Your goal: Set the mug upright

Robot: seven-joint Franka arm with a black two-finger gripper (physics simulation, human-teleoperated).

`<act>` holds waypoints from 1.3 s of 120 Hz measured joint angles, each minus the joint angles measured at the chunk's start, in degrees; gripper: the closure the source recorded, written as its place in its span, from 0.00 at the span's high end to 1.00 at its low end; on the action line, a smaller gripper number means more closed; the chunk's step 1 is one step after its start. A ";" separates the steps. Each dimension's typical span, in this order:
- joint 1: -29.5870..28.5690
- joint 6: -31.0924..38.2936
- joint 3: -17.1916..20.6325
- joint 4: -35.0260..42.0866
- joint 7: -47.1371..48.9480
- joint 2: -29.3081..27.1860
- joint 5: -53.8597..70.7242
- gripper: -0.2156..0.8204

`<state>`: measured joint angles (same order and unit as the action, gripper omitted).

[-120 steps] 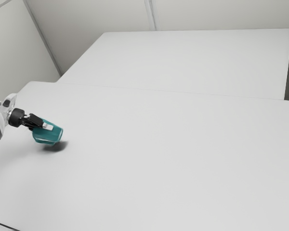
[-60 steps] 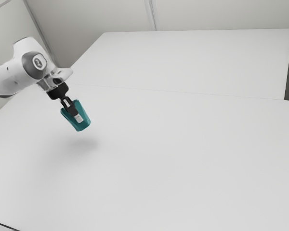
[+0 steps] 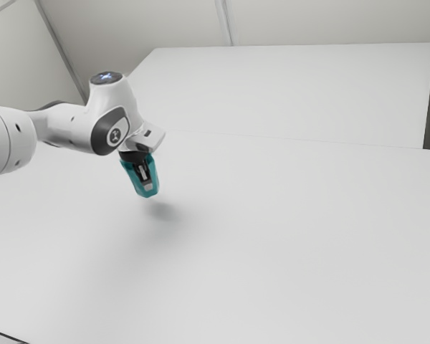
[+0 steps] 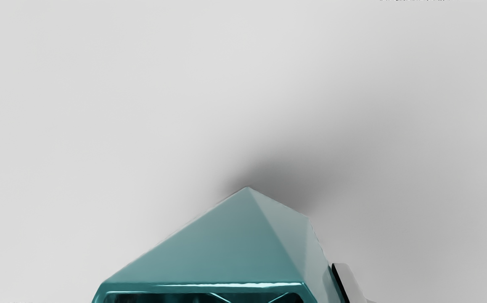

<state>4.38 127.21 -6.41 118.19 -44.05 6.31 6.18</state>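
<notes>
- One mug point(image 3: 135, 178), teal and faceted, is recorded in the exterior view's left half, raised above the table and apart from it.
- Attitude of the mug: tilted, rim end up towards the hand, narrower base end down and set over towards the exterior view's right.
- Mouth of the mug: rim point(image 4: 201, 288) seen in part in the wrist view, glossy, with a bright highlight running along its edge. The opening faces the hand.
- Contents of the mug: the part of the interior in sight is dark, with a few pale lines across it. Whether it contains anything cannot be told.
- Outer wall of the mug: flat facets meeting at sharp edges, one paler than its neighbour in the wrist view.
- Gripper point(image 3: 146, 184): jaws closed on the mug and bearing it clear of the table. One fingertip point(image 4: 345, 278) lies alongside the outer wall; the position of the other is hidden.
- Arm point(image 3: 68, 129): white with dark grey joint covers, entering from the exterior view's left, bent at the wrist so that the hand points down.
- Shadow point(image 3: 161, 210): soft and dark, on the table below the mug and a little towards the exterior view's right.
- Table point(image 3: 287, 229): plain, pale and smooth, extending beneath the mug and arm.
- Beyond the table: a second pale surface point(image 3: 287, 93), met along a thin seam, with light grey walls point(image 3: 330, 21) behind it.
</notes>
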 joint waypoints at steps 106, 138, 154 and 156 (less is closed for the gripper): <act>2.61 9.83 2.30 19.70 18.62 -10.52 3.91 0.04; 2.04 11.60 2.28 18.54 21.32 -7.55 4.18 0.04; 1.56 12.09 2.42 17.42 22.26 -6.77 4.22 0.04; 1.48 12.14 2.46 17.35 22.35 -6.67 4.21 0.04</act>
<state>5.86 139.35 -3.95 135.53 -21.70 -0.36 10.40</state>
